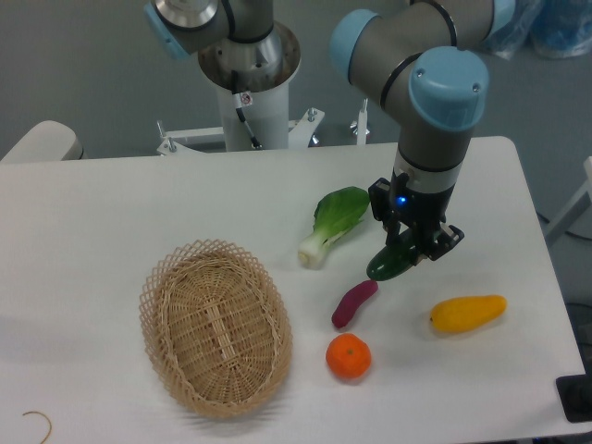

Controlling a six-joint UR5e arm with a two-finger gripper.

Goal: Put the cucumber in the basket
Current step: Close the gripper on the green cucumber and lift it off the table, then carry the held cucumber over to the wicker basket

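jaws of the gripper (413, 242) closed around the cucumber (392, 259), gripped near its upper end, dark green body slanting down to the left, low end near the table (111, 213) or just above it; cannot tell whether quite lifted clear; basket (215, 326) well apart to the lower left, nothing inside.

likely to go wrong: a slip or swivel in the jaws, since held near one end with most of the length hanging free; smooth skin, little to bite on. on the way across, a knock against the purple sweet potato (354, 302) lying just below the hanging tip, or against the bok choy (331, 224) just to the left, if carried too low; orange (348, 357) close to the straight line to the basket as well. at the drop, a catch on the lacy rim or a roll back out, the basket being shallow. yellow mango-like fruit (467, 313) off to the right, out of the path.

white, smooth, matt table with rounded corners, lightly shadowed; a thin tan hook-shaped scrap (39, 424) near the front left corner; arm's white pedestal (248, 102) behind, against a plain grey wall; something blue and crumpled (555, 28) at the upper right.
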